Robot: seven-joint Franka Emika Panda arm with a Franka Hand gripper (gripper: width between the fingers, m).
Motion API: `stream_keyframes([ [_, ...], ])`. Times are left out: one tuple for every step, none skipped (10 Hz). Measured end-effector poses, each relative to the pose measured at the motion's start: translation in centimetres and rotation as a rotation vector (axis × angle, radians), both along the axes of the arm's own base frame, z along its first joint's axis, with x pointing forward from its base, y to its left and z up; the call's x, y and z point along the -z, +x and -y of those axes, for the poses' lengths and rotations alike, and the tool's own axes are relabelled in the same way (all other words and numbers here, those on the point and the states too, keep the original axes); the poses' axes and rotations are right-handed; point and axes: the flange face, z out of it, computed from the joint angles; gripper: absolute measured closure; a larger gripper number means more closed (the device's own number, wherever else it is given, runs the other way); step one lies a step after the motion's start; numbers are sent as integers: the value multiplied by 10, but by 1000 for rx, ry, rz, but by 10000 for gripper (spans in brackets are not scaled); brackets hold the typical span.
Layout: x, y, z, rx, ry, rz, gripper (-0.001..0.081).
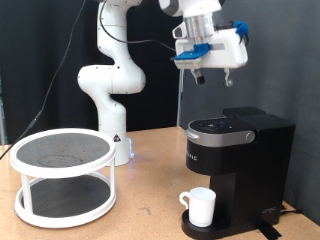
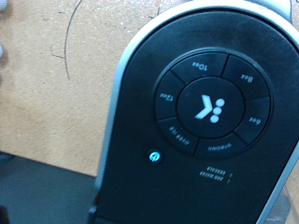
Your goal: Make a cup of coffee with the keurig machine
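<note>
Wooden bench (image 1: 150,215) under a dark backdrop is what I have on the exterior view, with a white two-tier round rack (image 1: 62,175) toward that view's left and the keurig machine (image 1: 240,155) toward its right. My tool (image 1: 200,72) hangs in the air well above the machine's lid, touching nothing and carrying nothing; from the exterior view I can tell that its fingers are spread. The cup (image 1: 200,206) sits upright on the machine's drip base, directly beneath the brew head, handle toward the exterior view's left, so placing it looks done. The lid appears closed. On the wrist feed I look straight down at the machine's top, where a ring of size buttons (image 2: 210,105) surrounds a central brew key and a small power light (image 2: 153,156) glows blue. I judge the button-pressing step is in hand. Any press would call for a straight descent onto one narrow segment, with gentle force so the machine doesn't shift.
</note>
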Motion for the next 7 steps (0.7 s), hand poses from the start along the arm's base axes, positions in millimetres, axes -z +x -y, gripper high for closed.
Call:
stream_keyframes([
  [7, -1, -1, -6, -10, -11, 72],
  [13, -3, -2, -7, -14, -17, 170],
  [18, -3, -2, -6, -16, -17, 170],
  [22, -3, -2, -1, -17, -4, 353],
  [24, -1, -1, 10, -18, 9, 489],
  [27, 1, 0, 27, -23, 16, 489],
  [31, 3, 1, 39, -29, 14, 690],
])
